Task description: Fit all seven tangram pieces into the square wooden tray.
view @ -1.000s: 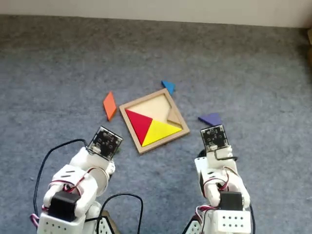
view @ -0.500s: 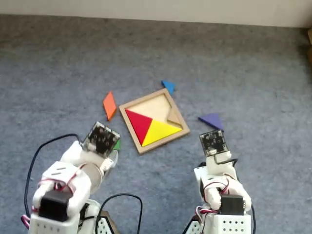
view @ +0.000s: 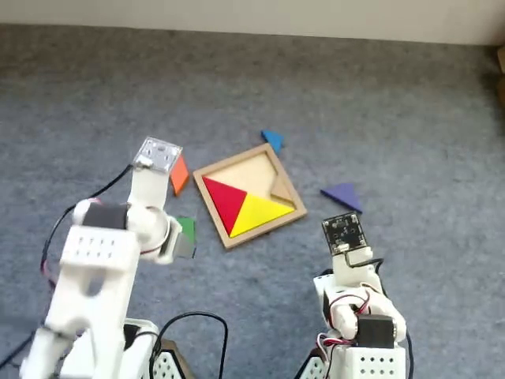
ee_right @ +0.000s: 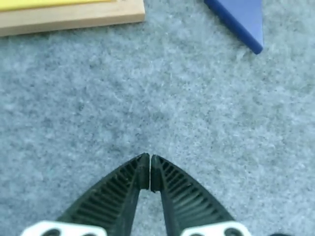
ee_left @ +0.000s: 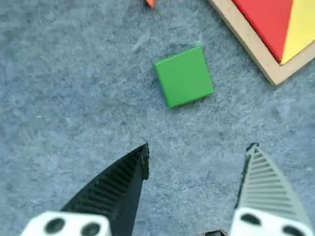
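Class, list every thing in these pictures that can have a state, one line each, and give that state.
square wooden tray: partly filled, bare floor showing
red triangle: seated in the tray
yellow triangle: seated in the tray
green square: loose, outside the tray
orange piece: loose, outside the tray
blue triangle: loose, outside the tray
purple triangle: loose, outside the tray
left gripper: open, empty
right gripper: shut, empty

The gripper (ee_right: pixel 149 173) is seen closed above grey carpet (ee_right: pixel 88 103). Beyond it, a tray (ee_right: pixel 74 19) edge, a yellow piece (ee_right: pixel 44 3) and a blue triangle (ee_right: pixel 240 17) are seen.
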